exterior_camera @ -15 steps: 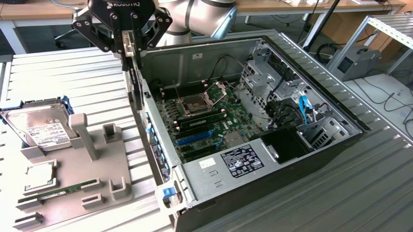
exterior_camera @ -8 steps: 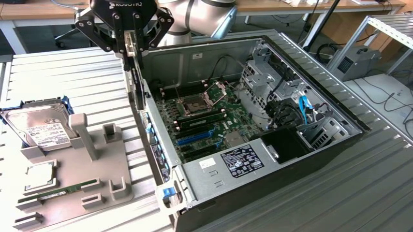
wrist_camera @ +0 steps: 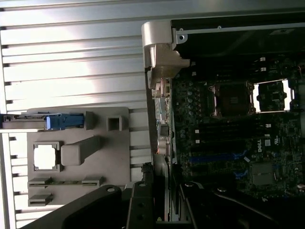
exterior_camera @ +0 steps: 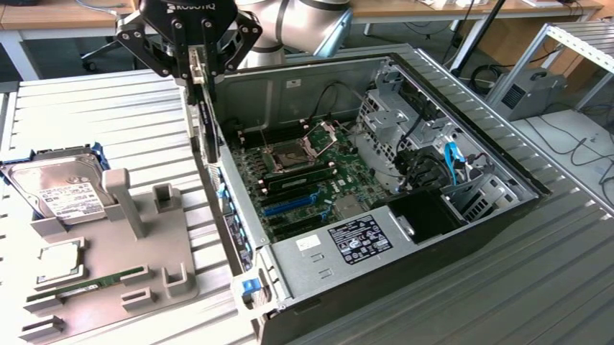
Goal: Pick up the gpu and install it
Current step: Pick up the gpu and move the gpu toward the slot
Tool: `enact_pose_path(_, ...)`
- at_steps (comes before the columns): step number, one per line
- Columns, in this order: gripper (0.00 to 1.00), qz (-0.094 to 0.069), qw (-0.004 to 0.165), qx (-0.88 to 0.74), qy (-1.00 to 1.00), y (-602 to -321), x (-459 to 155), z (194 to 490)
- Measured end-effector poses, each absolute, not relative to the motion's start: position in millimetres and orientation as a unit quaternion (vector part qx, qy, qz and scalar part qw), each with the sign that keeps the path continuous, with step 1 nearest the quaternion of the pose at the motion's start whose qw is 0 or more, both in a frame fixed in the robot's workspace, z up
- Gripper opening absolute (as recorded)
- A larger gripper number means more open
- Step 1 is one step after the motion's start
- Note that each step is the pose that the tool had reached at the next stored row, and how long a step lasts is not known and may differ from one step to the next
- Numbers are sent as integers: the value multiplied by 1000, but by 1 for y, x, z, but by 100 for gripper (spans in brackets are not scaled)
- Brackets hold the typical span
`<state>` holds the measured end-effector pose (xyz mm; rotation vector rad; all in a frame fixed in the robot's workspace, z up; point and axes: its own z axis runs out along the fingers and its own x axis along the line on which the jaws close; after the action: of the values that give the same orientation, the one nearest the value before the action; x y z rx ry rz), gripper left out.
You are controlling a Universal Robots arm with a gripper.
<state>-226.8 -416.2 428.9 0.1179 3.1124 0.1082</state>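
Note:
My gripper (exterior_camera: pixel 198 70) is shut on the gpu (exterior_camera: pixel 206 122), a thin black card that hangs edge-on straight down from the fingers. Its lower end is over the open computer case's (exterior_camera: pixel 499 169) wall on the exterior view's left, above the motherboard's (exterior_camera: pixel 321 180) edge. The blue expansion slots (exterior_camera: pixel 287 205) lie lower down on the board, apart from the card. In the wrist view the case's silvery rear wall with its ports runs away from my gripper (wrist_camera: pixel 167 202), between the grey fixture and the motherboard (wrist_camera: pixel 228 143) with its blue slots (wrist_camera: pixel 214 157).
A grey parts fixture (exterior_camera: pixel 144 244) lies on the exterior view's left, holding a silver hard drive (exterior_camera: pixel 57 190), a CPU (exterior_camera: pixel 57 262) and a green RAM stick (exterior_camera: pixel 86 282). The case holds the bare CPU socket (exterior_camera: pixel 287 158), a drive cage (exterior_camera: pixel 389 129) and blue cables (exterior_camera: pixel 451 158).

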Motion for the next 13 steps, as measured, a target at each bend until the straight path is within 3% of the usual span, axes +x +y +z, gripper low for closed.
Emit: enact_pose_path(13, 26, 35, 13, 38, 999, -416, -222, 428)
